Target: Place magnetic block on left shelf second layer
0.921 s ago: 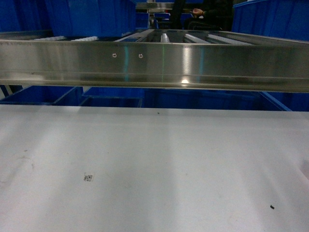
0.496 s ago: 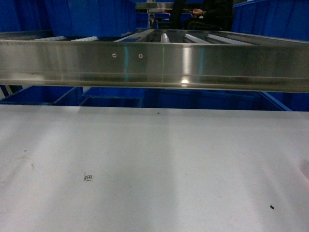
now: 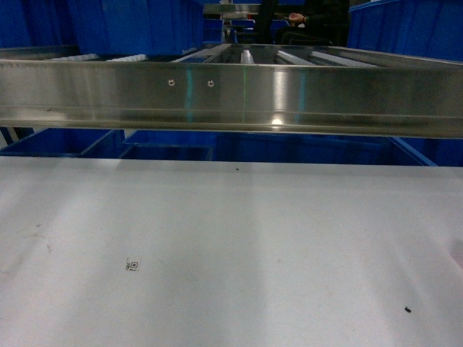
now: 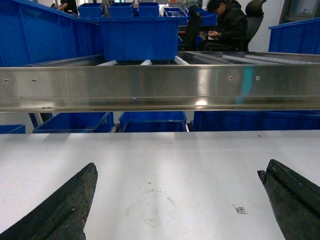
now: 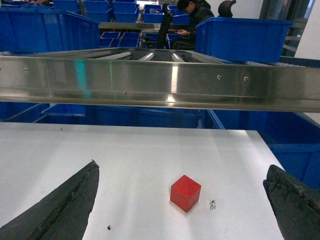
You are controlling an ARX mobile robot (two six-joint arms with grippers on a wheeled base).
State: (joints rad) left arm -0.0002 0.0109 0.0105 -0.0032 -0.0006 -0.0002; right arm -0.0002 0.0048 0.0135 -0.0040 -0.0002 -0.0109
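Note:
The magnetic block (image 5: 185, 193), a small red cube, rests on the white tabletop (image 5: 125, 160) near its right end. My right gripper (image 5: 183, 166) hovers over it, open, with the cube between and slightly ahead of the two dark fingers, touching neither. My left gripper (image 4: 178, 167) is open over bare tabletop and holds nothing. Behind the steel front beam (image 4: 160, 87) lies the left shelf second layer (image 4: 145, 62), with white roller rails and a large blue tote (image 4: 137, 37) on it. Neither the block nor a gripper shows in the head view.
The steel beam (image 3: 231, 97) spans the whole width above the table's far edge. More blue totes (image 5: 242, 37) sit on the rack at the right and lower ones (image 4: 152, 120) under the beam. A seated person (image 4: 230, 25) is far behind. The table's right edge (image 5: 270, 150) is near the block.

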